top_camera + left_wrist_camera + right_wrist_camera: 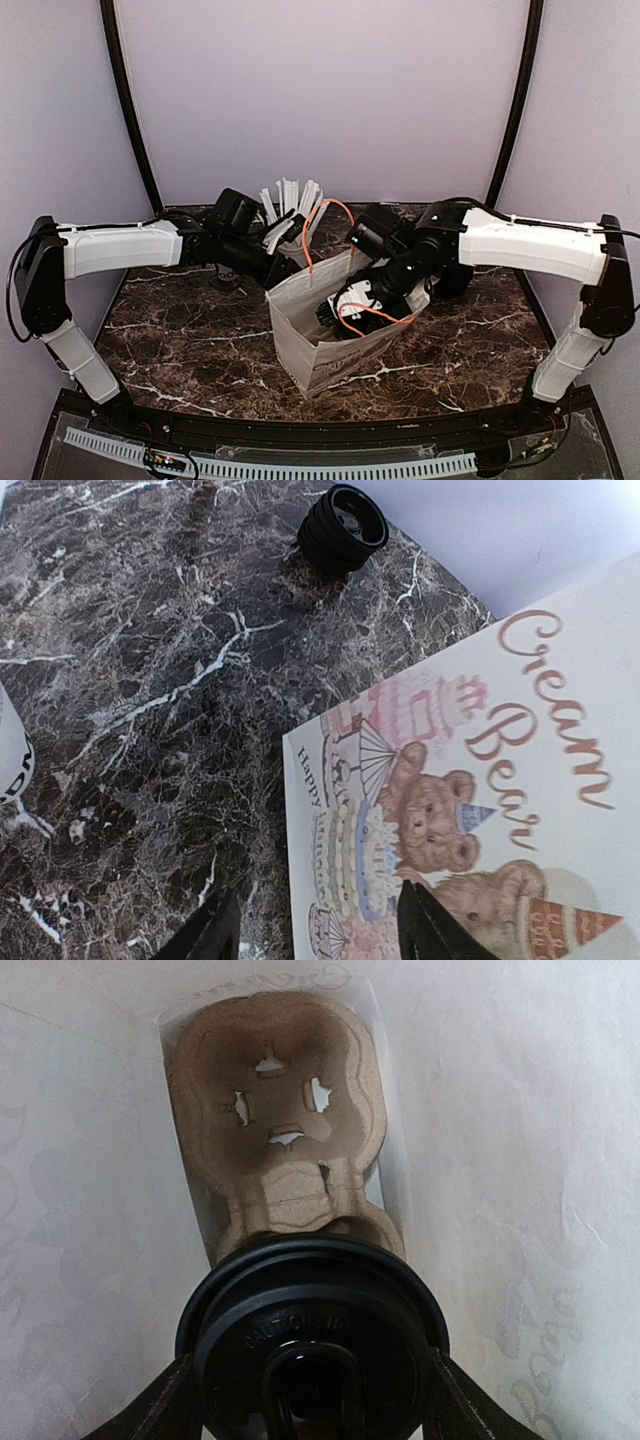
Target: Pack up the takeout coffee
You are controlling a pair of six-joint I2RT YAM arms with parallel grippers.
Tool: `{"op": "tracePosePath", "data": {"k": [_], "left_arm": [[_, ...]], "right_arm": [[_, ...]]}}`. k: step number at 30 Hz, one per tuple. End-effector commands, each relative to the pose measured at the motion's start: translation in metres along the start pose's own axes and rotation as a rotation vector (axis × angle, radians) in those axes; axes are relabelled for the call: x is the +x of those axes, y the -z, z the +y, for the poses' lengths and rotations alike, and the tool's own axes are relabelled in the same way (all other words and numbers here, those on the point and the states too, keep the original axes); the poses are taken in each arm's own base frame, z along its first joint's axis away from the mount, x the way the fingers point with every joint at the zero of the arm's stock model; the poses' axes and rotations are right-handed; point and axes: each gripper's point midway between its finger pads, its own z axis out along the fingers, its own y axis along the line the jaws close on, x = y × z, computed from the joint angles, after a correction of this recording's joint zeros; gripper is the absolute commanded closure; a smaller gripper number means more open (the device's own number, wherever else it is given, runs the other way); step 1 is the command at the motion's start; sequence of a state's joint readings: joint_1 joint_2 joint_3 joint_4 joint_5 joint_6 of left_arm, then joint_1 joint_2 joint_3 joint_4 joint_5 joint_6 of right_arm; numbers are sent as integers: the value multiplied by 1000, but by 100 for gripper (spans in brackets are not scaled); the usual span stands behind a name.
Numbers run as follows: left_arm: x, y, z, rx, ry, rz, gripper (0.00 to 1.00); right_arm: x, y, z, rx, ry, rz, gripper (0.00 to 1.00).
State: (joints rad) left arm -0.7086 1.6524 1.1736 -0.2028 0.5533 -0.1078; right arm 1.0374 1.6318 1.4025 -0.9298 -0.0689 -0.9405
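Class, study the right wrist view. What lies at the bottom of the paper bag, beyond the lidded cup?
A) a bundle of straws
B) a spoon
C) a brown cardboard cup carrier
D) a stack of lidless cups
C: a brown cardboard cup carrier lies at the bottom of the paper bag, beyond the coffee cup with its black lid.

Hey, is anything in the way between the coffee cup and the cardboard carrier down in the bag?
Nothing visible. The right gripper holds the takeout coffee inside the paper bag, over the cardboard cup carrier on the bag's floor. The carrier's far well is empty; the coffee hides the near one.
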Motion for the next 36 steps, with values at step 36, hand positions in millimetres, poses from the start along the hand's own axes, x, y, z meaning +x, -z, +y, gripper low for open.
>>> {"op": "tracePosePath", "data": {"k": [36], "left_arm": [[-2, 62, 8, -171, 19, -106, 44]], "right_arm": [[43, -78, 21, -48, -124, 334, 62]]}}
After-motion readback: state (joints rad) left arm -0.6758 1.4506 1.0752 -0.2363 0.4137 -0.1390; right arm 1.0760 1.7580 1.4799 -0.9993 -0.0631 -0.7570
